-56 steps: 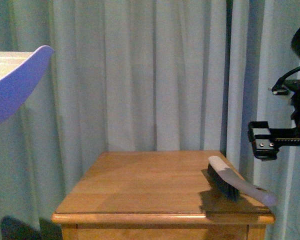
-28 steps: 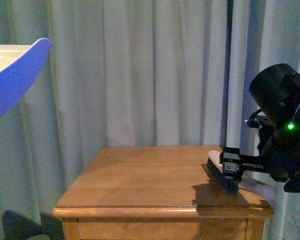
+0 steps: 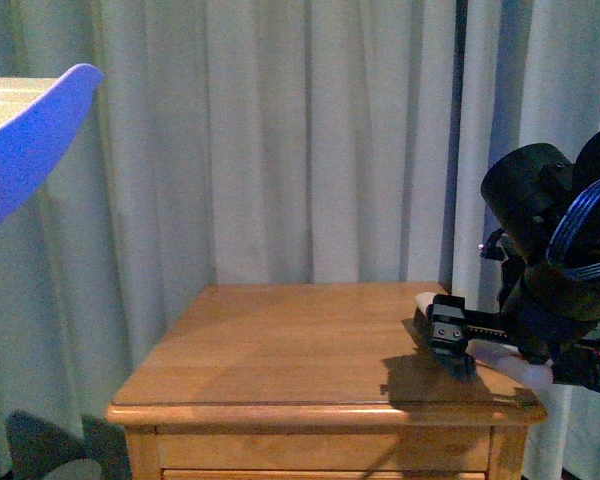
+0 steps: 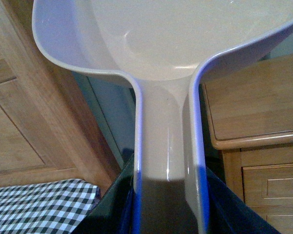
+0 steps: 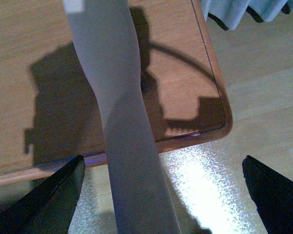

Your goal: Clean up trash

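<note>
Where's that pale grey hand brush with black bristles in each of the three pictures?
Front view: the pale grey hand brush lies on the wooden table's right edge.
Left wrist view: not in it.
Right wrist view: its handle runs through the middle, crossing the table's edge.
Shared landmark: the wooden table.

The table (image 3: 280,350) is bare across its left and middle, reachable from above and in front, with the brush (image 3: 510,366) along its right edge, the curtain (image 3: 310,150) behind, and the dustpan (image 3: 20,150) high at left.

Wooden side table (image 3: 300,350) with a drawer, near centre; pale pleated curtains (image 3: 310,140) hang behind; glossy floor (image 5: 205,190) reflects light.
</note>
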Tool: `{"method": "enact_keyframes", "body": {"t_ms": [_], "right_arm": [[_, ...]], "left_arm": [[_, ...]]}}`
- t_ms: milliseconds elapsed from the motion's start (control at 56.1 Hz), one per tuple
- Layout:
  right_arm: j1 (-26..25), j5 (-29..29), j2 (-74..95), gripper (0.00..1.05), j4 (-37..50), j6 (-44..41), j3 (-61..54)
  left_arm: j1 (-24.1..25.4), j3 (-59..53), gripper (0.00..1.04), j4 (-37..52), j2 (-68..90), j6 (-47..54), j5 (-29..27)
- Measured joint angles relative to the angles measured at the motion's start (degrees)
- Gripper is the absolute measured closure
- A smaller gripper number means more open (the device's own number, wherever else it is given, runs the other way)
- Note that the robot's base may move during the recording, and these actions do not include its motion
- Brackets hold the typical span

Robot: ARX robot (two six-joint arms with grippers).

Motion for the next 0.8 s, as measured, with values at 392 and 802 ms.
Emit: {"method": "enact_keyframes", "body": {"t_ms": [392,802], "right_arm": [[0.7,-0.9,1.0,0.73,0.0,0.6,0.8],[1.1,2.9,-2.2,0.84,6.3,-2.8,-3.0]], "left_arm": [[0.0,0.0,0.77,0.0,0.0,0.0,0.0],[0.0,0.0,0.77,0.0,0.0,0.0,0.0]]}}
